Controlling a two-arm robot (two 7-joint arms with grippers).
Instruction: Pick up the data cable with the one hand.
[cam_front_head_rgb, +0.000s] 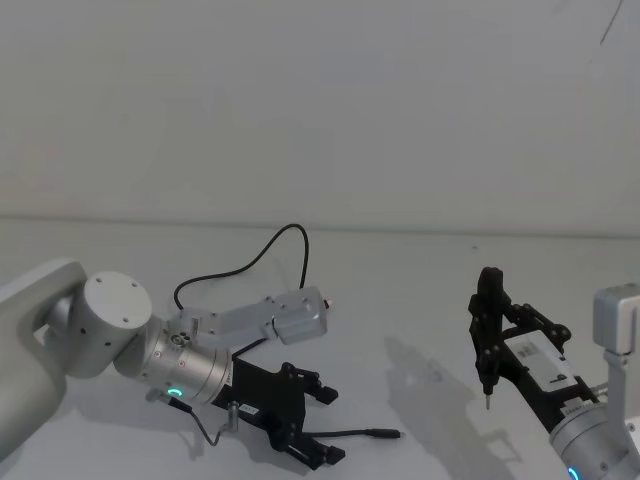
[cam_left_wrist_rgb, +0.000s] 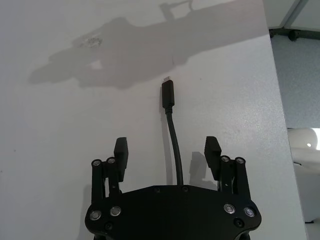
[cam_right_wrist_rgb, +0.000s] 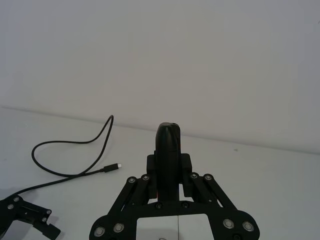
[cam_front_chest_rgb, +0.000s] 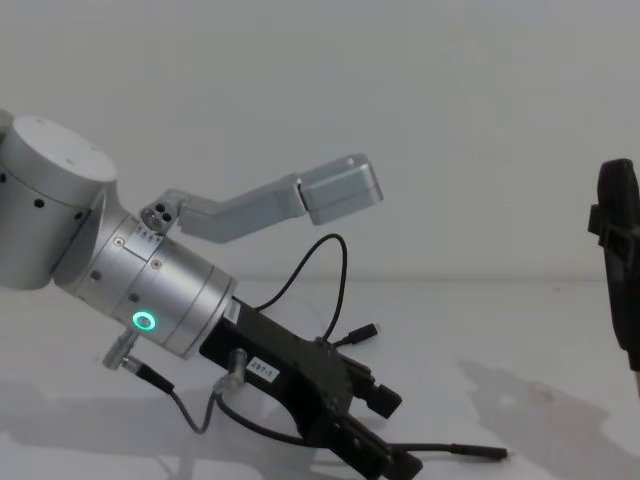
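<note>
1. Data cable (cam_left_wrist_rgb: 173, 135): a thin black cord lying on the white tabletop (cam_front_head_rgb: 420, 270). It loops loosely over the left half toward the far edge. Its slim plug (cam_front_head_rgb: 385, 434) lies close to the near edge, and its flat plug (cam_right_wrist_rgb: 112, 167) lies farther back.
2. Left pincer (cam_front_head_rgb: 322, 422): low over the near-left part of the tabletop, fingers (cam_left_wrist_rgb: 121, 150) released and spread. The cord just behind the slim plug runs between them, touching neither.
3. Right pincer (cam_right_wrist_rgb: 169, 132): held above the near-right part, well apart from the data cable, and it appears clenched on a long black object.
4. Handling, as a judgement: the cord is probably very light and limp, so it would sag and trail when lifted. Its smooth round sheath may slip from a loose hold. The best place to take hold seems to be the stretch straddled by the left pincer, beside the stiffer plug.
5. Writing: a small white label (cam_front_chest_rgb: 262, 369) on the left pincer carries print too small to read with certainty. No brand name is legible.
</note>
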